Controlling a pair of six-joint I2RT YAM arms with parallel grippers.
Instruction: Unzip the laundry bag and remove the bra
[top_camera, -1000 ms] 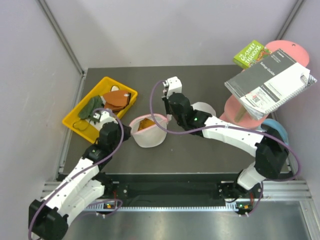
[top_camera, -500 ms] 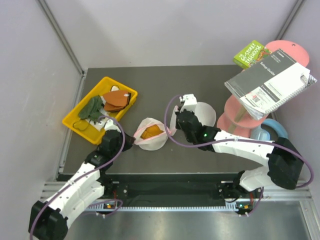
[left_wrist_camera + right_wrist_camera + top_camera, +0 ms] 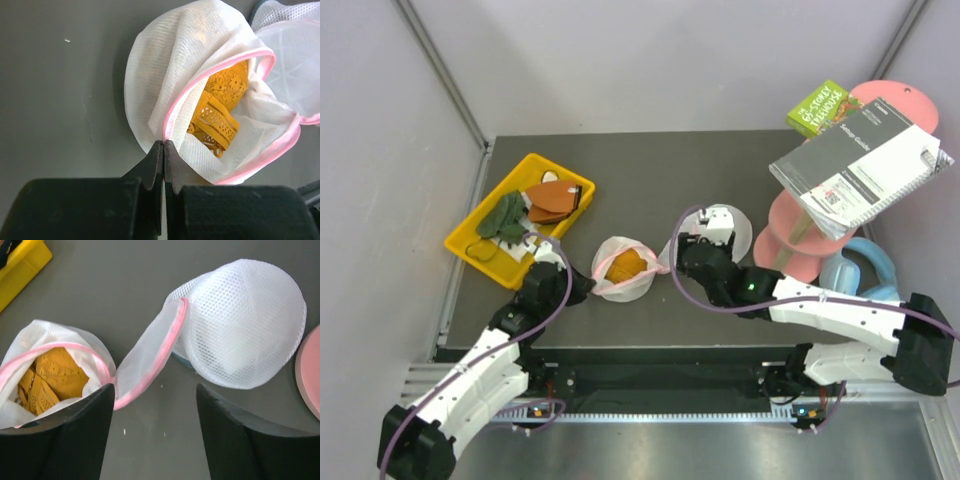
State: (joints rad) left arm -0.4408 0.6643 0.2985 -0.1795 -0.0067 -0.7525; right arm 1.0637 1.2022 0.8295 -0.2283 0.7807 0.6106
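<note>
Pink-rimmed white mesh laundry bag [image 3: 165,75] open, orange-yellow bra [image 3: 220,102] inside; left gripper [image 3: 163,149] grasps its rim, right gripper [image 3: 154,390] released.

Bra [image 3: 224,92] in open laundry bag [image 3: 160,65]

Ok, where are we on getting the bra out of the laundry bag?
Done: the laundry bag is unzipped and its pink rim gapes open. In hand: the left gripper is shut on that rim, pinning the bag, while the right gripper is open beside the mouth, holding nothing. Left: the bra sits inside the bag and has yet to be pulled out.
</note>
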